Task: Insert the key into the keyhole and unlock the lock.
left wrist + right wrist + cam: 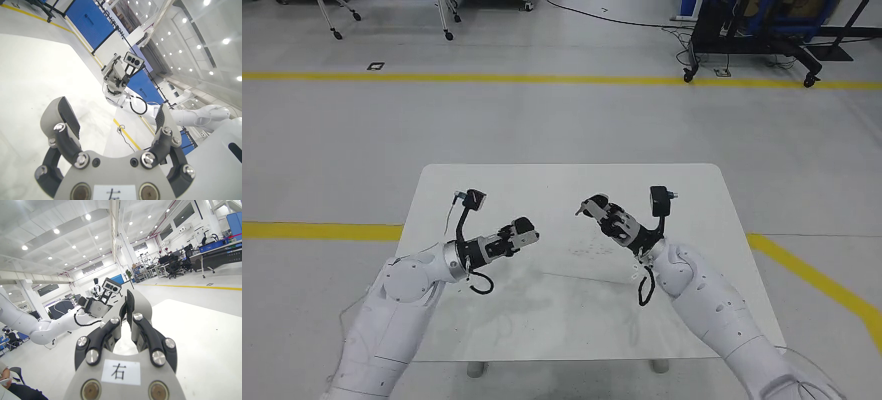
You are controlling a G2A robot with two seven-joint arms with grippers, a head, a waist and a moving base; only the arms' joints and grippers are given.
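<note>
Key and lock: where they lie I cannot tell. Left pincer (115, 117) hangs spread above the tabletop (572, 330), a little toward its left edge. Right pincer (127, 306), pressed together, hangs over the middle, and the two point at each other.

Likely risks: a pressed-together pincer would shove a key aside rather than grip it. A slightly tilted key would jam at the keyhole. The facing arms could knock together when closing in.

Each pincer's base bears a white label (121, 371) with one dark character. Blue panels (90, 24) behind carry dark lettering.
</note>
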